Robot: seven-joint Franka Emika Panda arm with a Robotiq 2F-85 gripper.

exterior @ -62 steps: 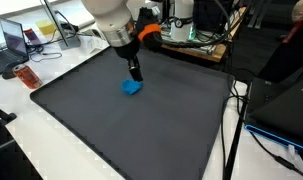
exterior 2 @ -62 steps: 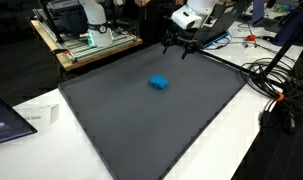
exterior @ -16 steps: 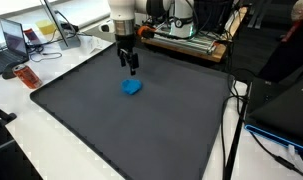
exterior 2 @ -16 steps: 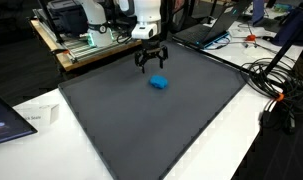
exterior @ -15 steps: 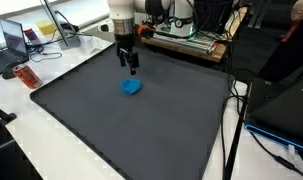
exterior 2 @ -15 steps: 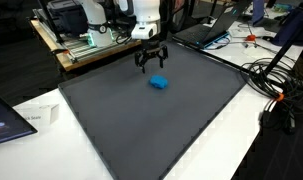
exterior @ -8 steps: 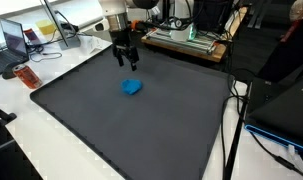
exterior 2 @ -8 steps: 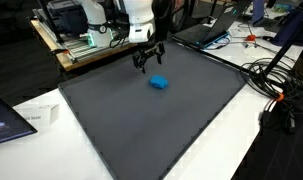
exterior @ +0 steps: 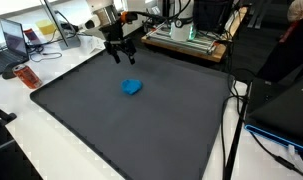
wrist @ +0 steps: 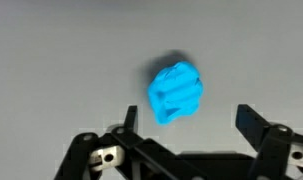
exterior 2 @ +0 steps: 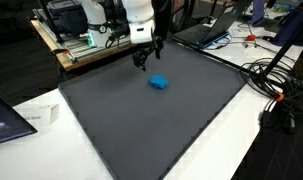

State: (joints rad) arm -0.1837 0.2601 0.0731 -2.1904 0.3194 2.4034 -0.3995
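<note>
A crumpled bright blue object point(exterior: 132, 87) lies on the dark grey mat point(exterior: 141, 130); it also shows as the blue object point(exterior 2: 159, 82) on the mat point(exterior 2: 151, 125). My gripper point(exterior: 123, 51) hangs in the air above and behind it, tilted, touching nothing. The gripper point(exterior 2: 146, 58) is open with empty jaws. In the wrist view the blue object point(wrist: 177, 93) lies well below, between and just ahead of the two black fingers point(wrist: 253, 125), and the gripper point(wrist: 188, 115) stands wide apart.
A laptop point(exterior: 13, 42) and a small red container point(exterior: 28, 76) sit on the white table beside the mat. Racks of equipment point(exterior: 186, 35) stand behind the mat. Cables point(exterior 2: 281, 95) trail along one side, and a white card point(exterior 2: 41, 115) lies by a corner.
The open gripper has sunk a little and drawn back toward the mat's far edge, tilting as it went. The blue object has stayed where it was.
</note>
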